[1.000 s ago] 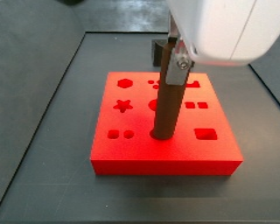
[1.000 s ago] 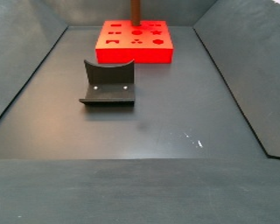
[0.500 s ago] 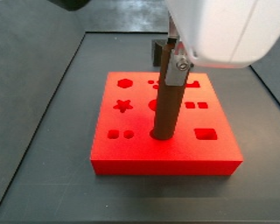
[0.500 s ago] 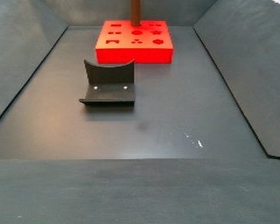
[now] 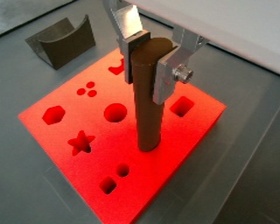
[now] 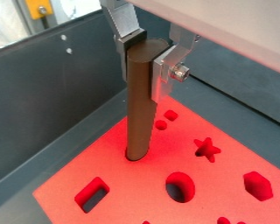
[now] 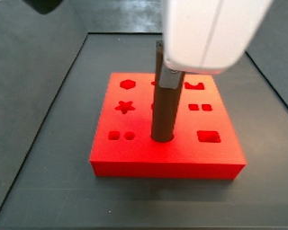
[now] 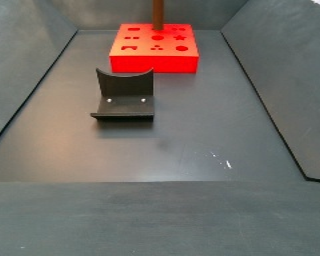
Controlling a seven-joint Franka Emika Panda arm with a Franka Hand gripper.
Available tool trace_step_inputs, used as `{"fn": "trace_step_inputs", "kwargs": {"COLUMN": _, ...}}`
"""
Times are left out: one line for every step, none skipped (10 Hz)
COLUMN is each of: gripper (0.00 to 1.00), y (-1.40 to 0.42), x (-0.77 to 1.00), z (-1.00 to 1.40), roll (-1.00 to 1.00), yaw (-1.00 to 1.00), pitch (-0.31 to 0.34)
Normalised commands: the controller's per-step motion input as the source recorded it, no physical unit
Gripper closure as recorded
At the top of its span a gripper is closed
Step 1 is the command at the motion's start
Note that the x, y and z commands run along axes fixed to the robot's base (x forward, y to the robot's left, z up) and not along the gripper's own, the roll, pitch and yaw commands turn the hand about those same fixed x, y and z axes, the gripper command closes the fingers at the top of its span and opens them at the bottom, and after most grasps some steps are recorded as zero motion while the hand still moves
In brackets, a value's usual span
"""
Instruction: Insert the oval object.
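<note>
The oval object (image 5: 147,101), a long dark brown rod, stands upright over the red block (image 5: 168,168). My gripper (image 5: 150,61) is shut on the rod's upper end, with one silver finger on each side. The rod's lower end meets the block's top face near the middle, at one of the shaped holes. I cannot tell how deep it sits. Another wrist view shows the same grip (image 6: 147,63) on the rod (image 6: 137,109) over the block (image 6: 129,188). In a side view the rod (image 7: 165,108) hangs below the white wrist, which hides most of the gripper (image 7: 169,79).
The red block (image 8: 156,62) lies at the far end of a dark walled floor, with the rod (image 8: 157,10) above it. The fixture (image 8: 123,97), dark grey with a curved notch, stands apart from it and shows in a wrist view (image 5: 59,42). Grey walls (image 6: 49,96) run close by.
The wrist has shifted slightly left with the rod, which now stands straighter. The rod's lower end stays at the same spot on the block.
</note>
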Motion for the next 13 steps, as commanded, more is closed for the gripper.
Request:
{"fn": "trace_step_inputs", "kwargs": {"gripper": 1.00, "y": 0.00, "x": 0.01, "z": -0.01, "roll": -0.04, "yaw": 0.00, "pitch": -0.023}}
{"fn": "trace_step_inputs", "kwargs": {"gripper": 1.00, "y": 0.00, "x": 0.09, "z": -0.05, "roll": 0.00, "yaw": 0.00, "pitch": -0.011}}
{"fn": "trace_step_inputs", "kwargs": {"gripper": 1.00, "y": 0.00, "x": 0.09, "z": -0.10, "roll": 0.00, "yaw": 0.00, "pitch": -0.016}}
{"fn": "trace_step_inputs", "kwargs": {"gripper": 1.00, "y": -0.01, "x": 0.14, "z": -0.22, "roll": 0.00, "yaw": 0.00, "pitch": -0.050}}
{"fn": "trace_step_inputs", "kwargs": {"gripper": 1.00, "y": -0.06, "x": 0.20, "z": -0.29, "roll": 0.00, "yaw": 0.00, "pitch": -0.059}}
{"fn": "trace_step_inputs", "kwargs": {"gripper": 1.00, "y": 0.00, "x": 0.15, "z": -0.41, "roll": -0.02, "yaw": 0.00, "pitch": -0.111}}
{"fn": "trace_step_inputs", "kwargs": {"gripper": 1.00, "y": 0.00, "x": 0.11, "z": -0.47, "roll": 0.00, "yaw": 0.00, "pitch": -0.120}}
{"fn": "trace_step_inputs", "kwargs": {"gripper": 1.00, "y": 0.00, "x": 0.01, "z": -0.52, "roll": 0.00, "yaw": 0.00, "pitch": -0.136}}
{"fn": "trace_step_inputs", "kwargs": {"gripper": 1.00, "y": -0.03, "x": 0.00, "z": -0.53, "roll": 0.02, "yaw": 0.00, "pitch": -0.126}}
{"fn": "trace_step_inputs", "kwargs": {"gripper": 1.00, "y": -0.06, "x": 0.00, "z": -0.54, "roll": 0.06, "yaw": 0.00, "pitch": -0.116}}
{"fn": "trace_step_inputs", "kwargs": {"gripper": 1.00, "y": -0.04, "x": 0.01, "z": -0.58, "roll": 0.07, "yaw": 0.00, "pitch": -0.099}}
{"fn": "trace_step_inputs", "kwargs": {"gripper": 1.00, "y": 0.00, "x": 0.05, "z": -0.58, "roll": 0.05, "yaw": 0.00, "pitch": -0.086}}
{"fn": "trace_step_inputs", "kwargs": {"gripper": 1.00, "y": 0.00, "x": 0.00, "z": -0.14, "roll": 0.01, "yaw": 0.00, "pitch": -0.004}}
